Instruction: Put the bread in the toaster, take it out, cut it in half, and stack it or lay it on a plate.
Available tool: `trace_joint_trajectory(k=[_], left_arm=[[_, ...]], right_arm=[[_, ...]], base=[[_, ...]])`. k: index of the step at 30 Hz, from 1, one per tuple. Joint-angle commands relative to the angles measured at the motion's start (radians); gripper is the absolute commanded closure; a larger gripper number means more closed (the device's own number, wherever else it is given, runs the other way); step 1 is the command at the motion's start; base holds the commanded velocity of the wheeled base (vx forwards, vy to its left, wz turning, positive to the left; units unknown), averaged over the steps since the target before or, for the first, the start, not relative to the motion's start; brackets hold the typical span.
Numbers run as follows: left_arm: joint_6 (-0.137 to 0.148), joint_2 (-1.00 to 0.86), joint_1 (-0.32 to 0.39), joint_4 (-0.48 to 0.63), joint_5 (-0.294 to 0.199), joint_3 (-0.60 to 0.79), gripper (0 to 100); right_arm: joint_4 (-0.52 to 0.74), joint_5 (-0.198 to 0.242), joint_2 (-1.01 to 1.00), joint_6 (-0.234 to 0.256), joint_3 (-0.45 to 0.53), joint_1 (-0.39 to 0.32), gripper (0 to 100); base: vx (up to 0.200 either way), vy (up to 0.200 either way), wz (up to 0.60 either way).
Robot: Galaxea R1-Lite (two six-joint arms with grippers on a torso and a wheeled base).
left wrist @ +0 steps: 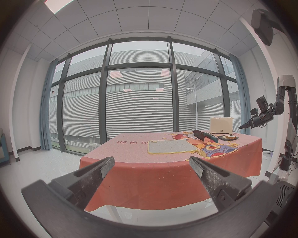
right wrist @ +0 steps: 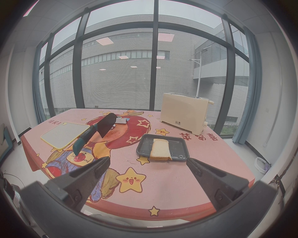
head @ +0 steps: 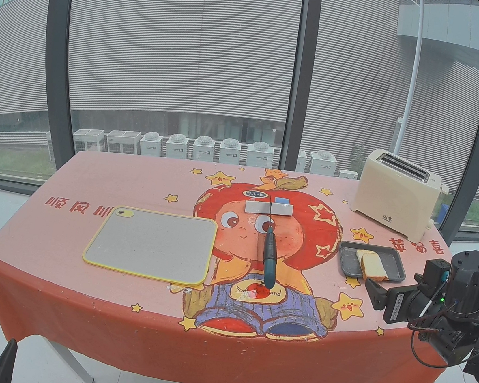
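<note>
While both jaws gape empty, the bread [right wrist: 160, 149], perhaps two slices, lies beyond the right pair

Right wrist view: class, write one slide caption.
Open right hand faces the bread on a dark tray, toaster behind.

- toaster [head: 397, 194]: 1
- bread [head: 372, 265]: 2 slices visible
- dark tray [head: 350, 261]: 1
- cutting board [head: 151, 244]: 1
- knife [head: 269, 255]: 1
- white knife rest [head: 269, 207]: 1
- table [head: 106, 183]: 1
- grippers: 2, the left gripper [left wrist: 151, 161] and the right gripper [right wrist: 148, 160]
</note>
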Motion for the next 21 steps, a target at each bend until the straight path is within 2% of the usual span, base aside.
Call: trace_joint_trajectory(k=[1,3,8,14,21], left_arm=[[0.001,0.001,-0.001,0.000,0.000,0.018,0],[0.001,0.001,-0.001,0.000,0.000,0.018,0],[-0.002,0.001,-0.001,0.000,0.002,0.018,0],[0.001,0.001,0.001,0.000,0.000,0.018,0],[0.004,0.001,0.001,0.000,0.000,0.018,0]], right_arm=[[-0.001,0.000,0.002,-0.001,0.000,0.001,0],[-0.001,0.000,0.002,-0.001,0.000,0.001,0],[0.001,0.000,0.003,-0.001,0.001,0.002,0],[0.001,0.000,0.003,-0.001,0.003,0.002,0],[0.001,0.000,0.003,-0.001,0.003,0.002,0]], base=[[0.000,0.200,0.00],[0.000,0.200,0.00],[0.000,0.000,0.00],[0.200,0.000,0.00],[0.000,0.000,0.00]])
